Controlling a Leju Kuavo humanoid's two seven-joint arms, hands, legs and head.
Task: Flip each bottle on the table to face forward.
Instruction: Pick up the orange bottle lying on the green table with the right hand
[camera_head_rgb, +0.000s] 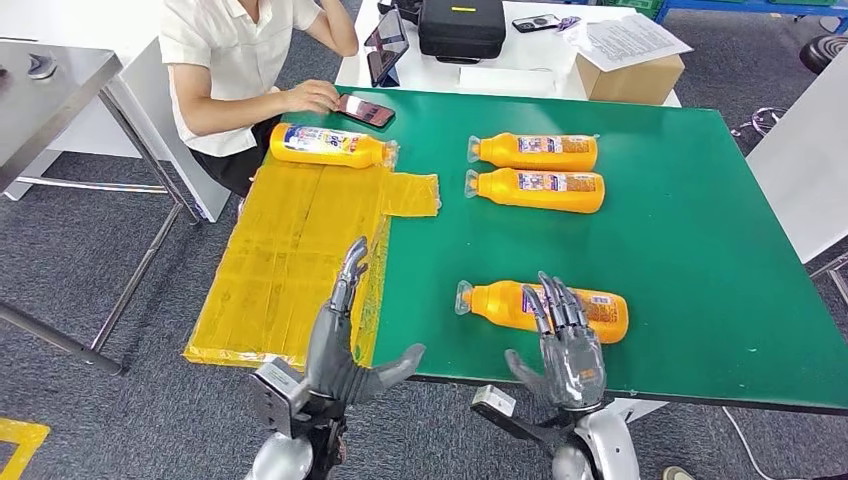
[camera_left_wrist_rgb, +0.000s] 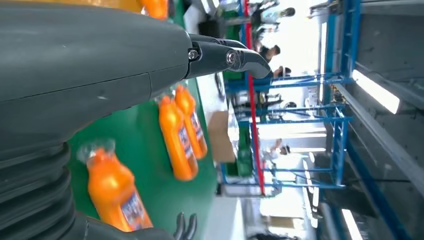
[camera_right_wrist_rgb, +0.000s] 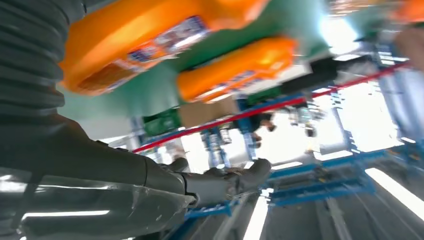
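The right robot hand hovers wide and empty over the near bottle lying on the desk, the left robot hand is wide too, so grabbing and turning it probably comes next.

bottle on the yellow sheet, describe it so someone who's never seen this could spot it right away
Start at the green table, then the yellow sheet over its left side. The orange bottle lies at the sheet's far edge, near the seated person. It alone lies on yellow, cap pointing right.
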